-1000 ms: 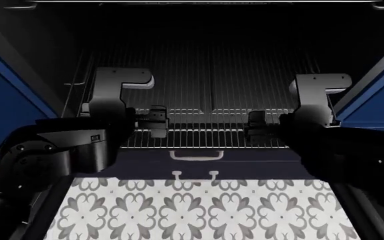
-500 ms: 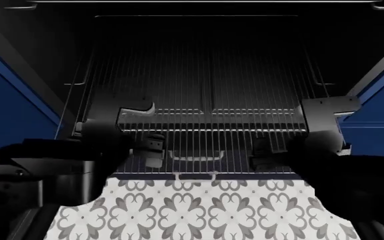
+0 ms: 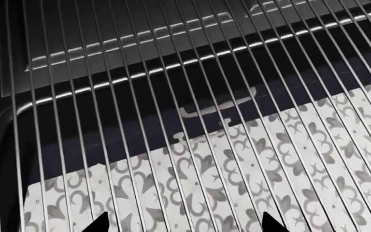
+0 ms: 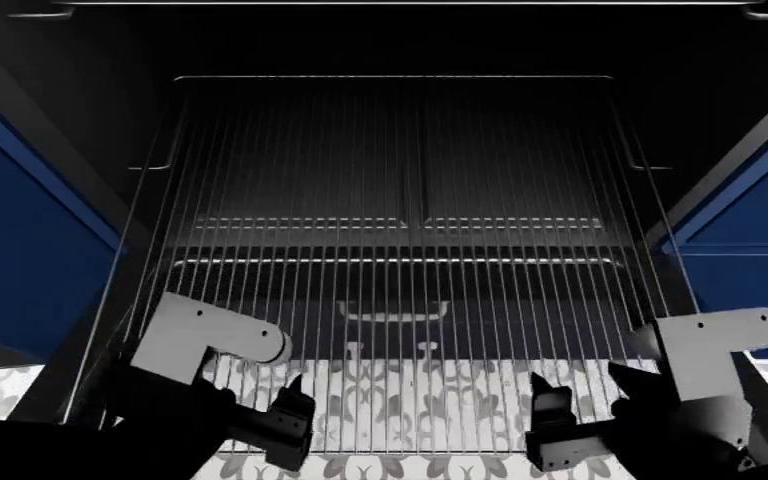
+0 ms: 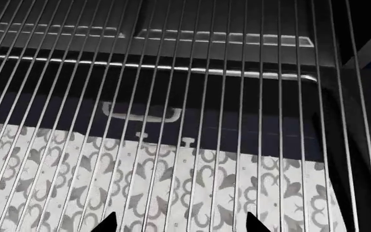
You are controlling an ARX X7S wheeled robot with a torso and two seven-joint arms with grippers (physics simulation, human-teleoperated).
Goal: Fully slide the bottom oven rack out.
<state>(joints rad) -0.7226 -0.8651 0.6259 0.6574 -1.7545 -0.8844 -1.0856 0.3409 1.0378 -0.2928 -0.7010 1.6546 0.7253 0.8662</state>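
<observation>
Silver-grey wire bottom oven rack (image 4: pixel 398 280) is seen drawn far out of the black-walled oven (image 4: pixel 398 40), over patterned floor tiles (image 5: pixel 108 183); its front edge is near the open left gripper (image 4: pixel 284 432) and right gripper (image 4: pixel 554 440).

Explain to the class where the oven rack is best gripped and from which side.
Grip the oven rack at its front edge, coming from the open front of the oven. The thin rods run front to back, so that front edge is the part nearest the left end effector and right end effector.
</observation>
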